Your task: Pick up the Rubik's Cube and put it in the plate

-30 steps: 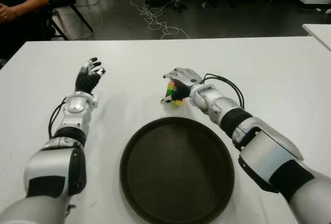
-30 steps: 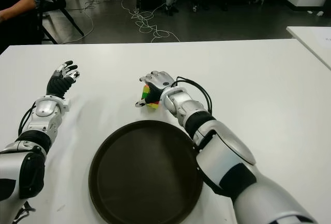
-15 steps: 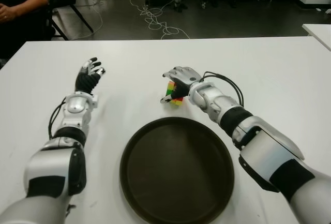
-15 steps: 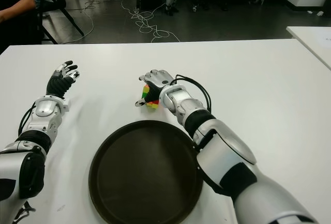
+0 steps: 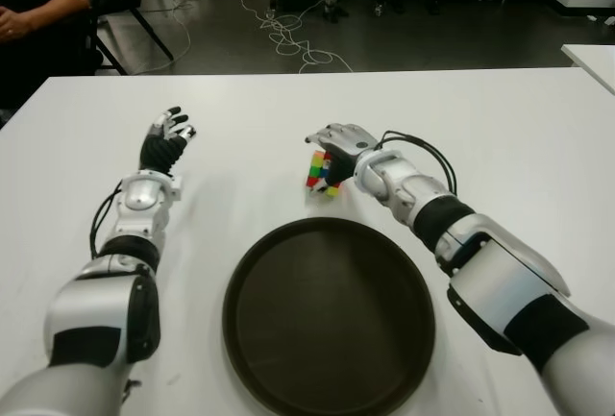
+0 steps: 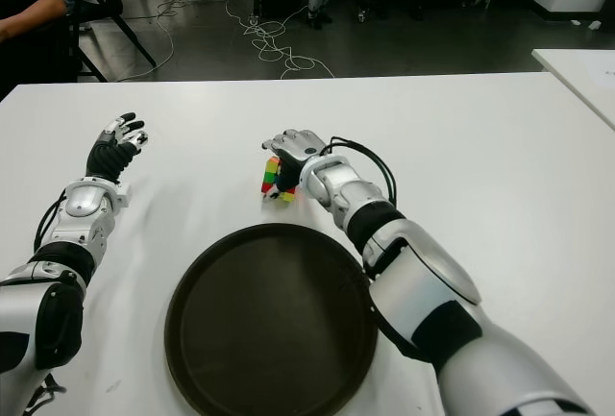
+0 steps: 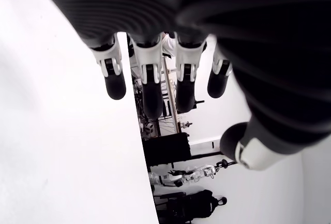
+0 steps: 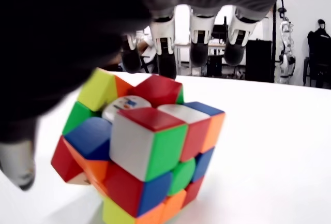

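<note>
Centre of eye views, just above the plate rim: cube on the white table, apart from plate. It's a cube, so no long axis; sits w/ one corner edge toward the wrist cam, layers slightly twisted out of line. Right hand arches over cube from upper right, fingers hanging past its far side, thumb low at near side; not clamped — loosely cupped round it. Left hand, frame left, well apart from cube, fingers spread, holding nothing.
</note>
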You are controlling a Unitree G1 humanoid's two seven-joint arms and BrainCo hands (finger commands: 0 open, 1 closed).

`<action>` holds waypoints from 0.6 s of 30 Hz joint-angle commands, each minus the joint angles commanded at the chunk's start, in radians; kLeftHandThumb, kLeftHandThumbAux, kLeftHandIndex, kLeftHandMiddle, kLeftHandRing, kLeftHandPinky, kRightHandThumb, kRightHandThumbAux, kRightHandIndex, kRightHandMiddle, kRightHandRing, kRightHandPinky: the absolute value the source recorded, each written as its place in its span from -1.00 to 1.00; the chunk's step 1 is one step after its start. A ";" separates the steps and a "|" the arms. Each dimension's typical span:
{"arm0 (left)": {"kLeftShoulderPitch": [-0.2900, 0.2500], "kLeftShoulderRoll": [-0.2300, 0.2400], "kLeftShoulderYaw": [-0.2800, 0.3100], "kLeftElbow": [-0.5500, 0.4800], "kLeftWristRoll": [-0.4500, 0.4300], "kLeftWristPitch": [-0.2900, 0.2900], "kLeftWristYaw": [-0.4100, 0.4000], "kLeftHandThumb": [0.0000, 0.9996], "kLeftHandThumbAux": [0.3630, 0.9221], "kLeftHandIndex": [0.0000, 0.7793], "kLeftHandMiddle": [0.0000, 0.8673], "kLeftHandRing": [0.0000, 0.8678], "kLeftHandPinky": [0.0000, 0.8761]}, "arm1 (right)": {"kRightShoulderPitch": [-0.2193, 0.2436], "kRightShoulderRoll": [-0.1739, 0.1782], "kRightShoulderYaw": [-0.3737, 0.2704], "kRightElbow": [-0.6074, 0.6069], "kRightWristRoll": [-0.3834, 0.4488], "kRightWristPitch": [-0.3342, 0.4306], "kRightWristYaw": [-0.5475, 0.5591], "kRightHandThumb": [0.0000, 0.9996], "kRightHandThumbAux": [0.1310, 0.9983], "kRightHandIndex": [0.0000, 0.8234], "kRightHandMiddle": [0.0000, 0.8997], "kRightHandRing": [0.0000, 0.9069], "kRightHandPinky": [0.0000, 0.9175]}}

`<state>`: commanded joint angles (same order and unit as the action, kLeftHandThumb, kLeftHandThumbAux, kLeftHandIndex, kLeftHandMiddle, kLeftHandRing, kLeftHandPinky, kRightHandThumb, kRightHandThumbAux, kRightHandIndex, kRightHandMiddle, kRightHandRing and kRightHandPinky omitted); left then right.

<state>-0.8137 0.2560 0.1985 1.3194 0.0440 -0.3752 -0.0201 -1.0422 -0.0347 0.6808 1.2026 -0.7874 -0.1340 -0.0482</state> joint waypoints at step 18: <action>-0.002 -0.001 0.007 0.001 -0.008 0.005 -0.007 -0.70 -0.19 -0.79 -0.62 -0.68 -0.79 | 0.003 0.001 -0.031 -0.009 0.020 -0.001 0.045 -1.00 0.26 -1.00 -1.00 -1.00 -1.00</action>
<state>-0.8154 0.2549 0.2057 1.3204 0.0360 -0.3700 -0.0272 -1.0396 -0.0339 0.6499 1.1937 -0.7675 -0.1348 -0.0028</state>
